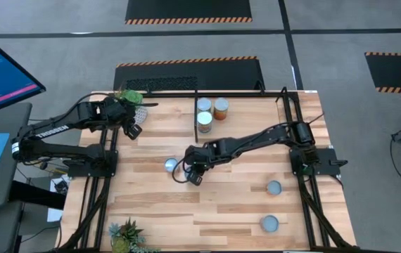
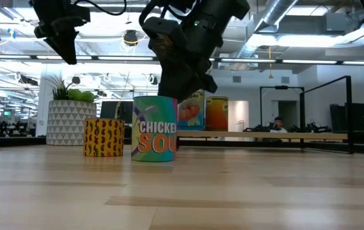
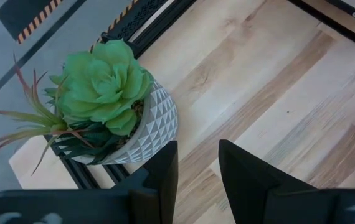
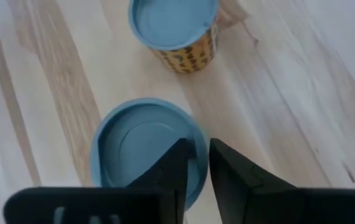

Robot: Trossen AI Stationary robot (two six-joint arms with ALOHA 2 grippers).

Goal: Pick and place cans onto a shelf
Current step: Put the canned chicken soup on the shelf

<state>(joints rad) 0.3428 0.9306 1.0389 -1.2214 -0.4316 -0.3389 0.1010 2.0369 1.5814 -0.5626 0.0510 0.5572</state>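
My right gripper (image 1: 195,176) hangs right over a green-and-pink soup can (image 2: 154,137), its fingers a narrow gap apart above the can's blue-grey top (image 4: 143,149) near its rim. The can stands upright on the table and is hidden under the gripper in the high view. A yellow patterned can (image 1: 170,165) stands just to its left and also shows in the right wrist view (image 4: 174,28). Three cans (image 1: 204,105) stand in the shelf bay (image 1: 253,116). My left gripper (image 1: 134,131) waits, slightly open and empty, at the far left by a potted plant (image 3: 103,87). My right gripper points down over the soup can's top near its rim (image 4: 193,134). Whether the fingertips touch the top I cannot tell.
Two more cans (image 1: 274,187) (image 1: 269,223) stand at the near right. A second plant (image 1: 126,235) sits at the near left corner. Black frame rods (image 1: 195,112) bound the shelf bay. Bare wood lies between the near cans and the gripper.
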